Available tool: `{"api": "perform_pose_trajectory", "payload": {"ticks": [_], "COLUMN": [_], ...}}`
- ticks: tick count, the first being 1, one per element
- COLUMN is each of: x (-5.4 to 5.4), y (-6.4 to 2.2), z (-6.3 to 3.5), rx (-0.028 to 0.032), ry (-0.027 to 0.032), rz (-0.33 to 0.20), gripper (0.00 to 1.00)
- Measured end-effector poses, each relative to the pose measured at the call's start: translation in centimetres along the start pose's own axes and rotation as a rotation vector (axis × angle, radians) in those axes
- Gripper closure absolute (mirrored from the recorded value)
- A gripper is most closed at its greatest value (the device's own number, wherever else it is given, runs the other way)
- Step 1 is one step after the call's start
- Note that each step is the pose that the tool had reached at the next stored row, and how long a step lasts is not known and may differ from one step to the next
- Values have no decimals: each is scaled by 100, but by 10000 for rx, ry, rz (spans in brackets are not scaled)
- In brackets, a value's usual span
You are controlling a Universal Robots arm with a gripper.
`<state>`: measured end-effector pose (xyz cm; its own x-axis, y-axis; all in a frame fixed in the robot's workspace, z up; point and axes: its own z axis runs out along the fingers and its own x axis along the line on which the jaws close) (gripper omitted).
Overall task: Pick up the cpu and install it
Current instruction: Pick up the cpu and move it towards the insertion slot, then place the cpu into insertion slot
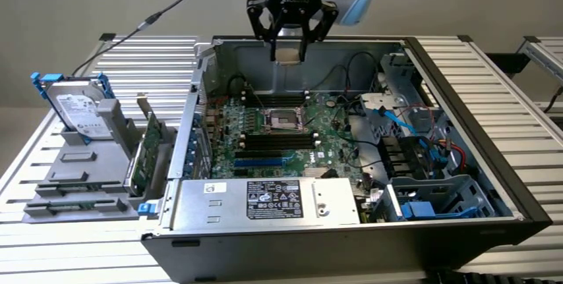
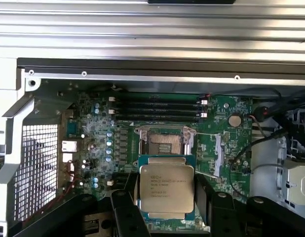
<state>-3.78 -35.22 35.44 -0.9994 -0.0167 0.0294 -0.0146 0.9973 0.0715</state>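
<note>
The cpu [image 2: 166, 190], a flat square chip with a silver-grey printed top, sits between my two black fingers [image 2: 125, 210] in the wrist view. My gripper [image 2: 166, 200] is shut on its edges. In the exterior view the gripper [image 1: 289, 52] hangs above the back part of the open computer case [image 1: 466, 99], with the cpu [image 1: 288, 58] as a small pale piece between the fingertips. The open socket [image 2: 162, 140] on the green motherboard lies below and just beyond the chip. That socket [image 1: 283, 119] is in front of the gripper in the exterior view.
Black memory slots [image 1: 279, 142] flank the socket. A labelled power supply [image 1: 264, 201] fills the case's near side. Blue cables and drive bays [image 1: 422, 165] crowd the exterior view's right. Outside the case stand a hard drive with blue bracket [image 1: 78, 109] and a green card [image 1: 151, 142].
</note>
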Motion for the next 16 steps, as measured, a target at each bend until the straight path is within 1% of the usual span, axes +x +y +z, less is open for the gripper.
{"api": "perform_pose_trajectory", "payload": {"ticks": [5, 9, 10, 16], "x": [-15, -29, -30, -29], "y": [45, 74, 75, 75], "z": [80, 139, 151, 148], "rx": [56, 126, 133, 136], "ry": [-3, -3, -4, -4], "rz": [54, 82, 82, 83], "gripper": [45, 45, 45, 45]}}
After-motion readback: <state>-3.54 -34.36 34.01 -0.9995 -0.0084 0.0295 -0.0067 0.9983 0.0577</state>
